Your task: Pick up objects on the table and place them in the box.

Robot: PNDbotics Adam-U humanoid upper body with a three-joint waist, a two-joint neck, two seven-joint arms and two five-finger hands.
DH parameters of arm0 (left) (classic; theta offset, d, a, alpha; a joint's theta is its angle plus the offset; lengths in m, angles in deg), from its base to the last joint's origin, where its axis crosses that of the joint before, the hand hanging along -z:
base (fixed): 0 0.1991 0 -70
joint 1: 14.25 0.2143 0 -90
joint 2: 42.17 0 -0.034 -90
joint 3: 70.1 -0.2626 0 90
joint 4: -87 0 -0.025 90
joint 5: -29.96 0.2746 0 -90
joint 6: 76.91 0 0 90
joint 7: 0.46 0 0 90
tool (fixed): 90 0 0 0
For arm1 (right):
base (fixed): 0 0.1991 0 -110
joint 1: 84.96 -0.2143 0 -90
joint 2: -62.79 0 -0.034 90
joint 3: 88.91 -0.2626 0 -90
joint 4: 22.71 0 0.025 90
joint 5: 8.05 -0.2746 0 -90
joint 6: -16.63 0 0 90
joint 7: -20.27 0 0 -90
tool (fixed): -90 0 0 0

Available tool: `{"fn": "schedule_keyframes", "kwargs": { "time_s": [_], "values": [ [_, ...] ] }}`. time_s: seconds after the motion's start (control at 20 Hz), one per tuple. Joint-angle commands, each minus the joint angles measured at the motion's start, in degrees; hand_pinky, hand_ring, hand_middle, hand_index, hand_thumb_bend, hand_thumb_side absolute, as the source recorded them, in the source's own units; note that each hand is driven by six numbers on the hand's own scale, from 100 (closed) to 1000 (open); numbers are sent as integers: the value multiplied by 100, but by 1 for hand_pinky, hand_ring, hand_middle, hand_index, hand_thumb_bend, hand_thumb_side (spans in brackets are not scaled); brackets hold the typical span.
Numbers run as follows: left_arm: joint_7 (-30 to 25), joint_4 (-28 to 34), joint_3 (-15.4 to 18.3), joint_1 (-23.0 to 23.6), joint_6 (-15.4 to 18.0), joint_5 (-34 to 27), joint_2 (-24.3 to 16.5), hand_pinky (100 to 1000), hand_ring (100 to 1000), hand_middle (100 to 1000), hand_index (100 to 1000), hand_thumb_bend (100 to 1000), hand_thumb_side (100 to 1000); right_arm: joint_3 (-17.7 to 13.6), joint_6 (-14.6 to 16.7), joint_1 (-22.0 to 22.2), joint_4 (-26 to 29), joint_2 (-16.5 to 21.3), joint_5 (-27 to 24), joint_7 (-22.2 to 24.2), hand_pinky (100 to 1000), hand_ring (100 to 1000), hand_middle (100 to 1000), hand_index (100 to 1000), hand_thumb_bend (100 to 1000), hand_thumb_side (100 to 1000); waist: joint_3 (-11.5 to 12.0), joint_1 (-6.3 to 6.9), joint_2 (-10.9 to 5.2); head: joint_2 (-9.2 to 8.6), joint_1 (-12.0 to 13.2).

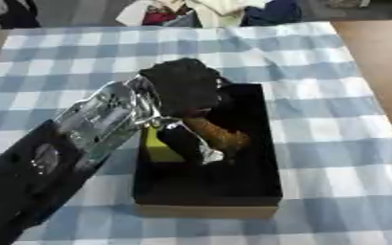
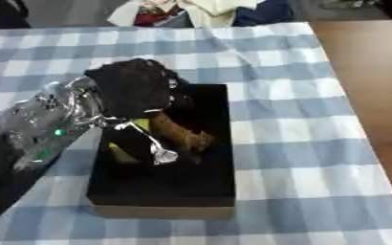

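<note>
Left hand [image 1: 182,88] reaching in from lower left, poised over black box [image 1: 233,189] on checked tablecloth [image 1: 333,134], fingers curled around brown, elongated object [image 1: 219,134] inside; yellow item [image 1: 159,146] alongside.

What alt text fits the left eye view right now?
The robot's left hand reaches over a black box on a blue checked tablecloth, with a brown object just below it and something yellow inside the box.

Left hand [image 1: 182,88] over black box [image 1: 233,186], brown object [image 1: 220,134] beneath
</note>
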Motion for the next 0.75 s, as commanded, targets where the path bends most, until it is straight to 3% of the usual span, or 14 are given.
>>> {"fn": "schedule_keyframes", "kwargs": {
  "time_s": [0.05, 0.1, 0.2, 0.3, 0.75],
  "values": [
    [199, 348, 426, -73, -270, -268, -152, 703, 777, 745, 842, 264, 913, -77, -7, -35, 114, 57, -38, -26, 842, 801, 636, 767, 100, 708, 9, -22, -142, -8, -50],
    [278, 366, 547, -68, -355, -353, -132, 699, 771, 742, 841, 180, 895, -82, -9, -27, 117, 51, -39, -32, 842, 801, 636, 767, 100, 707, 12, -23, -147, 2, -69],
    [448, 380, 752, -62, -527, -527, -91, 697, 764, 739, 840, 100, 882, -92, -15, -13, 125, 36, -41, -44, 842, 801, 636, 766, 100, 706, 18, -25, -156, 12, -96],
    [623, 383, 916, -60, -683, -703, -32, 689, 752, 731, 838, 100, 915, -98, -23, -1, 134, 22, -45, -53, 841, 801, 636, 766, 100, 704, 22, -28, -167, 20, -112],
    [1415, 384, 1615, -17, -1264, -1495, 418, 663, 702, 689, 825, 130, 873, -132, -35, 29, 167, -32, -67, -108, 841, 802, 637, 766, 100, 697, 39, -73, -221, 60, -114]
  ]
}}
